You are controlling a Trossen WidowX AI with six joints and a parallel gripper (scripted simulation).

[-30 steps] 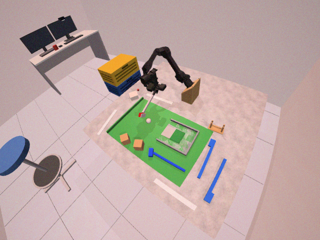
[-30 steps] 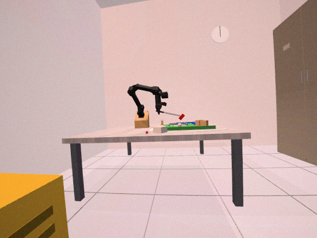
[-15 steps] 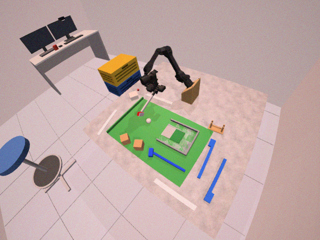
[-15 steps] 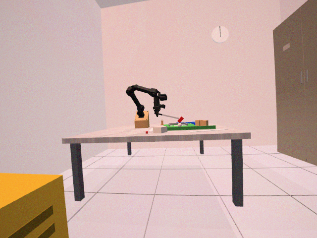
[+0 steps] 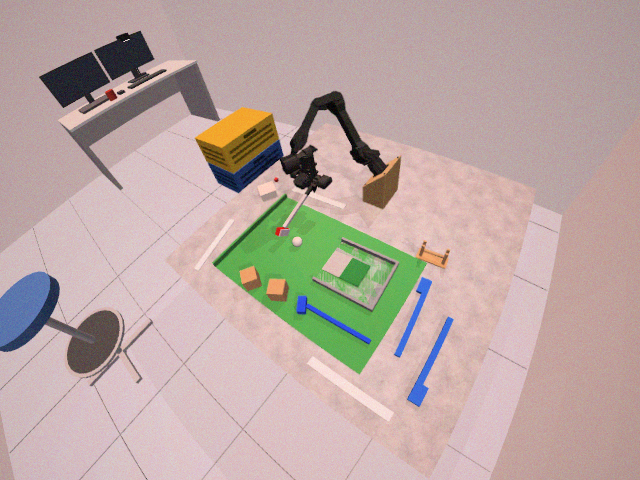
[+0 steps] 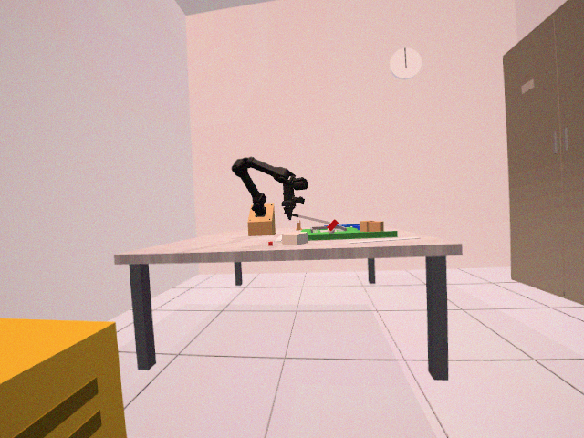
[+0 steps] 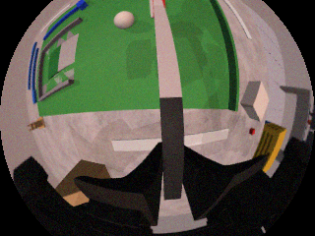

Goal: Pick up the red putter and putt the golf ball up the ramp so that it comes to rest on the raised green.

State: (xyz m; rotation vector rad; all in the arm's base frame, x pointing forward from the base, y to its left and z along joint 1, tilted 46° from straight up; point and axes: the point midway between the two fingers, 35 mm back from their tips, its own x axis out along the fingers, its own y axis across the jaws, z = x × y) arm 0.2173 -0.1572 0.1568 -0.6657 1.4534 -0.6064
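Note:
My gripper (image 5: 312, 189) (image 6: 289, 217) (image 7: 168, 145) is shut on the dark grip of the red putter (image 5: 282, 231) (image 6: 332, 224) (image 7: 168, 54). The shaft slopes down from the fingers to the red head, low over the green mat; whether it touches the mat is unclear. The white golf ball (image 5: 297, 241) (image 7: 124, 20) lies on the mat (image 5: 318, 317) (image 7: 108, 93) close to the head, with a small gap. The pale ramp (image 5: 337, 261) (image 7: 68, 51) and the dark raised green (image 5: 355, 272) (image 7: 52, 61) lie beyond the ball, with grey rails around the green.
Two orange blocks (image 5: 249, 277) (image 5: 277, 289) and a blue putter (image 5: 338, 323) lie on the mat's near side. A dark green wall (image 5: 250, 228) (image 7: 227, 54) edges the mat. A white block (image 5: 267, 191) (image 7: 256, 100) is behind it. A wooden stand (image 5: 433, 256) and two blue putters (image 5: 412, 321) (image 5: 435, 351) are on my left.

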